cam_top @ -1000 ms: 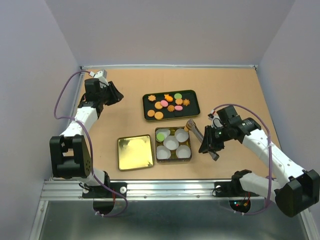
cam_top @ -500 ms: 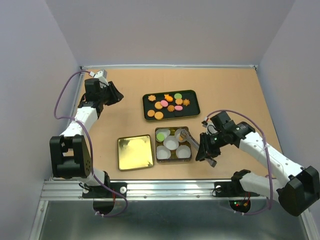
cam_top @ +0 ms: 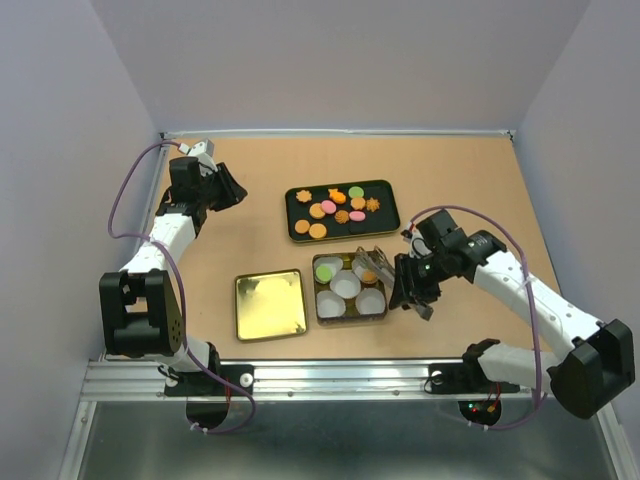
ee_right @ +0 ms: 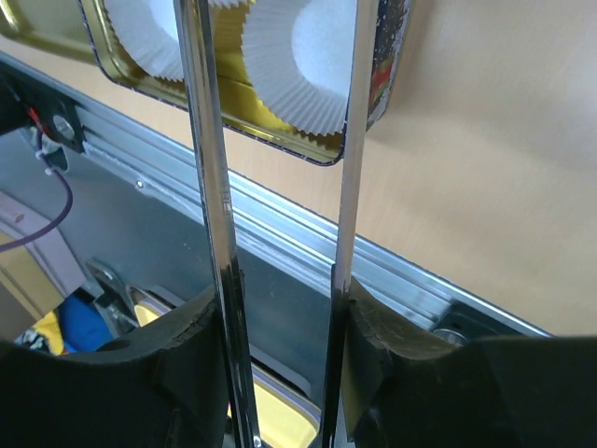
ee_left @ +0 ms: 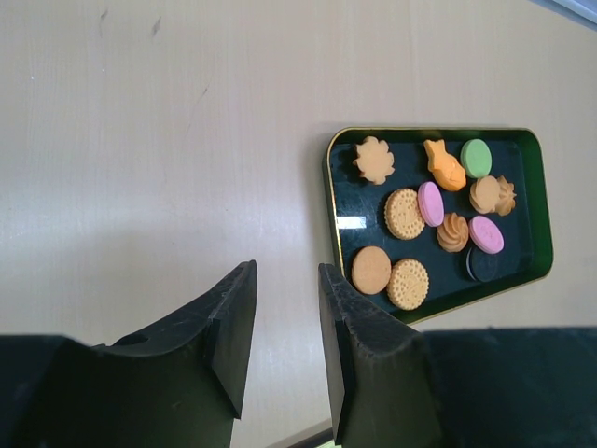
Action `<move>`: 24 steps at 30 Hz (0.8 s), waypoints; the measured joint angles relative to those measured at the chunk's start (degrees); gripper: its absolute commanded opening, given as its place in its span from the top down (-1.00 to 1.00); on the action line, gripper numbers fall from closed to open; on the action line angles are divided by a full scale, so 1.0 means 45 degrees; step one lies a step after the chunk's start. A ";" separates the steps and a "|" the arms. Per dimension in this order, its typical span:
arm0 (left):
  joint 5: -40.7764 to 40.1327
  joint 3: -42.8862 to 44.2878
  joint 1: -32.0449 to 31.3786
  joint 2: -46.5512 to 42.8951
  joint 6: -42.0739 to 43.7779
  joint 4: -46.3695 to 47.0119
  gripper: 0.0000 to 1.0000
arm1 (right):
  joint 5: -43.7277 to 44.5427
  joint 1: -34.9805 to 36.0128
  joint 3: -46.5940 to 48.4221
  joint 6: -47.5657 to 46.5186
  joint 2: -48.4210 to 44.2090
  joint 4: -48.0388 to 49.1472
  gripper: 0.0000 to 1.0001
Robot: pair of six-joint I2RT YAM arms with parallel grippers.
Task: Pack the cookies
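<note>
Empty and slightly parted, the left gripper (ee_left: 284,280) hung over the far left corner of the tabletop, its black fingers (ee_left: 231,327) pointing toward the middle with nothing between them. Near the front edge, left of centre, lay a square gold metal lid (cam_top: 269,305). Behind it, about mid-table, sat a black rectangular tray with a gold rim (ee_left: 522,187). It held most of the cookies (ee_left: 404,213): round, leaf and flower shapes in orange, pink and green. Just in front of the tray stood an open rectangular tin (ee_right: 384,65) lined with five white pleated paper cups (ee_right: 312,47). One round green cookie (cam_top: 323,271) lay in the far left cup. The right gripper (cam_top: 408,284), just beside the tin's right side, held a pair of shiny metal tongs (ee_right: 210,187). Their long axis ran leftward from the gripper over the tin, and a small orange cookie (cam_top: 368,276) lay beneath the parted tips in the far right cup. To my eye the drop belonged to the right arm, by far the nearer, with the cup just beneath the tips.
</note>
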 measured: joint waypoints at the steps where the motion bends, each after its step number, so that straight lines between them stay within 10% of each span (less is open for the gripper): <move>1: 0.0000 0.0000 0.0000 0.0000 0.0000 0.0000 0.14 | 0.0243 0.0000 0.0413 -0.0121 0.0097 -0.0214 0.07; 24: 0.0010 -0.0005 0.0000 0.0000 0.0000 0.0000 0.14 | 0.3570 0.0000 0.7597 -0.1161 0.6533 -0.0738 0.01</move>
